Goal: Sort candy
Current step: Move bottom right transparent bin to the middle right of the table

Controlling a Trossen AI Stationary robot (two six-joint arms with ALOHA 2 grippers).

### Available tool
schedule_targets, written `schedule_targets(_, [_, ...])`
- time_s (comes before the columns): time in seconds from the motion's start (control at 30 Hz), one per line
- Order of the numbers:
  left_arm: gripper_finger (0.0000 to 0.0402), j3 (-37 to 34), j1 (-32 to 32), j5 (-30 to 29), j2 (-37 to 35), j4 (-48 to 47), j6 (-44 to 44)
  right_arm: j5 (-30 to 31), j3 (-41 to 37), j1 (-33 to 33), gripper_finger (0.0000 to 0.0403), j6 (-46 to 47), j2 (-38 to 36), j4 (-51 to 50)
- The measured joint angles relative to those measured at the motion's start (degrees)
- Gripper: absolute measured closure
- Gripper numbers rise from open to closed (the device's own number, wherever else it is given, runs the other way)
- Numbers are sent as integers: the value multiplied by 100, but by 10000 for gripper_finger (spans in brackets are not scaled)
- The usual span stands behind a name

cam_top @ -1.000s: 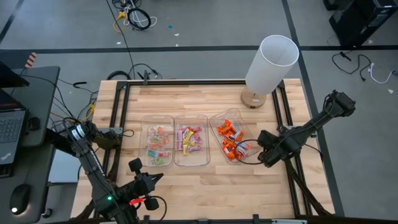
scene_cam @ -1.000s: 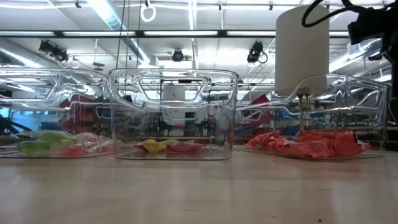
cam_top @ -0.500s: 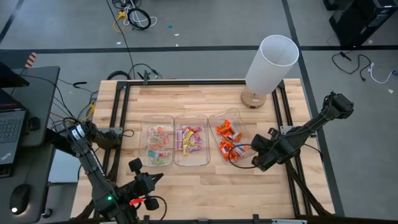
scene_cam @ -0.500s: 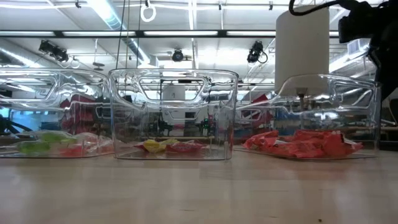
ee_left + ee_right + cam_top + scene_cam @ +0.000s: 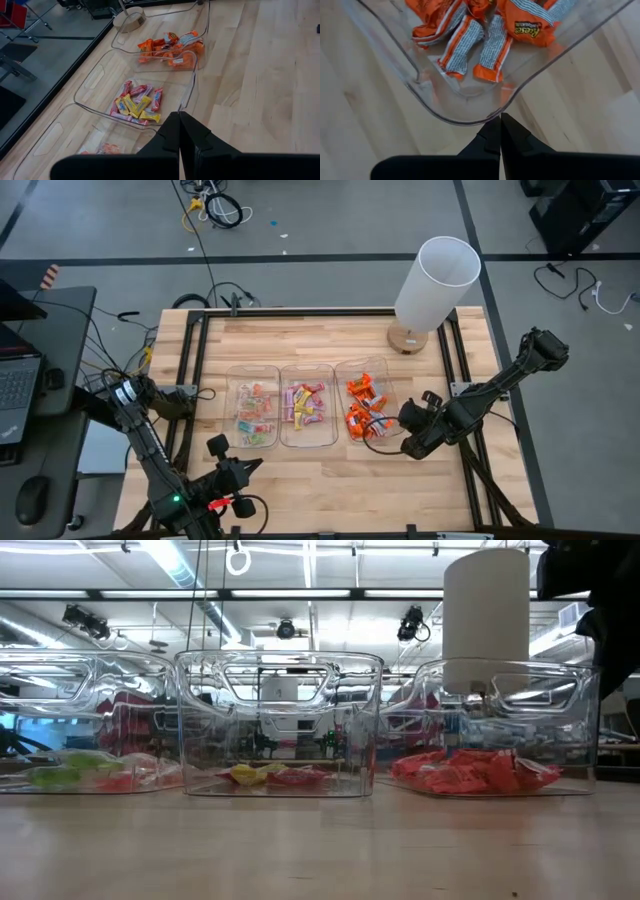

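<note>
While the right gripper [image 5: 500, 131] (fingers pinched together, empty) touches its bin [image 5: 470, 112], orange candy [image 5: 490, 45] lies jumbled.

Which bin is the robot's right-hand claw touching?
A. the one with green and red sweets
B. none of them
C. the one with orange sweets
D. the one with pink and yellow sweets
C: the shut right gripper sits against a corner of the clear bin holding the orange candy.
</note>
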Motion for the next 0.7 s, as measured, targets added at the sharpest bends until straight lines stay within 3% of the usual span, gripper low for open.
schedule_targets(0.7, [401,0,0,2,0,0,2,-9,0,0,403,-508,0,620])
